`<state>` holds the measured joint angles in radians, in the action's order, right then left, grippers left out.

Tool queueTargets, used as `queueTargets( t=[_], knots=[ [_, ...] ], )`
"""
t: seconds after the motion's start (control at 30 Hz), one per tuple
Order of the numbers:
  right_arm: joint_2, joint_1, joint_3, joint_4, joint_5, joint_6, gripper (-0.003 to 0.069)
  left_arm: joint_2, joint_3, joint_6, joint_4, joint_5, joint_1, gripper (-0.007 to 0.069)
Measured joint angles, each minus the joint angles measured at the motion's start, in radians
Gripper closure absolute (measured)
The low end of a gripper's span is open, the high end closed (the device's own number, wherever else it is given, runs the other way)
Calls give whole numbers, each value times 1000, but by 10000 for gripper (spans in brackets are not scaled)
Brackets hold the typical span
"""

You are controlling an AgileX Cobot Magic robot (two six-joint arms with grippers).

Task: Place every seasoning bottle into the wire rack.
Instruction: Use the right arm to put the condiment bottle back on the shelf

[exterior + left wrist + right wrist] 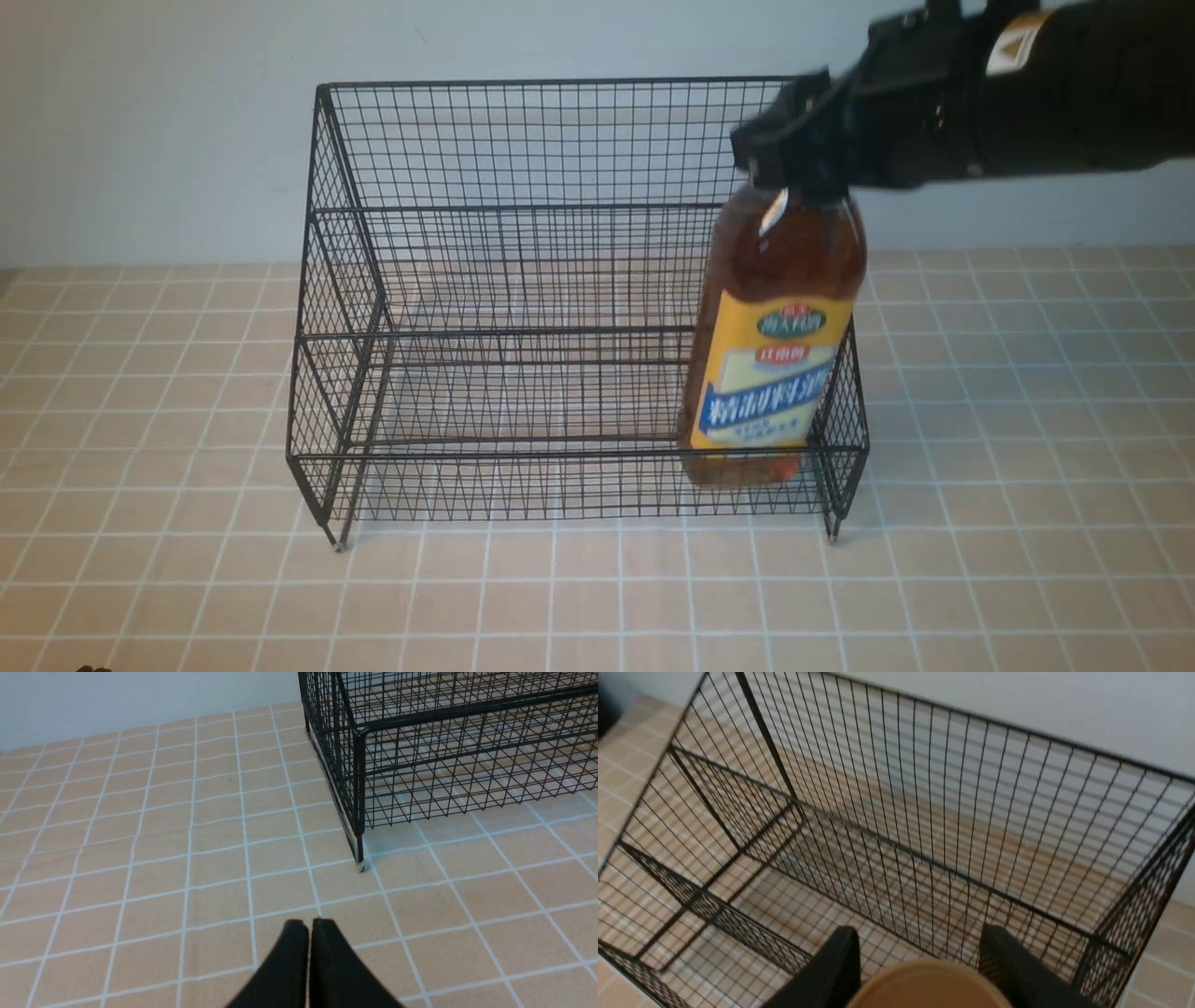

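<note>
Bottle of amber-brown liquid in clear plastic with a yellow label (766, 373) hangs beneath the right end effector (920, 952), which grasps it around the neck, just under the tan cap (931, 987). Slightly tilted, it reaches the black wire-mesh rack (579, 455)'s lower front. Probably heavy, stiff-walled and slick, it could swing; the neck suits gripping.

bottle label (770, 373) | 精制料酒, white on blue band

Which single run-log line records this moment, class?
right tool: gripping bottle | bottle: tilted, base behind rack's front rail | left tool: closed, empty
</note>
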<state>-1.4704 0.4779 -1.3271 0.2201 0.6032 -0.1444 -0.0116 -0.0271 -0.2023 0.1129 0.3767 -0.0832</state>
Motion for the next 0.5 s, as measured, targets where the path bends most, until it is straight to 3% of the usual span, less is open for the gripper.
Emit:
queueTargets(
  t=[0.5],
  knots=[
    [-3,0,3,-56,79,29,340,0,0,0,0,0,0,634]
  ],
)
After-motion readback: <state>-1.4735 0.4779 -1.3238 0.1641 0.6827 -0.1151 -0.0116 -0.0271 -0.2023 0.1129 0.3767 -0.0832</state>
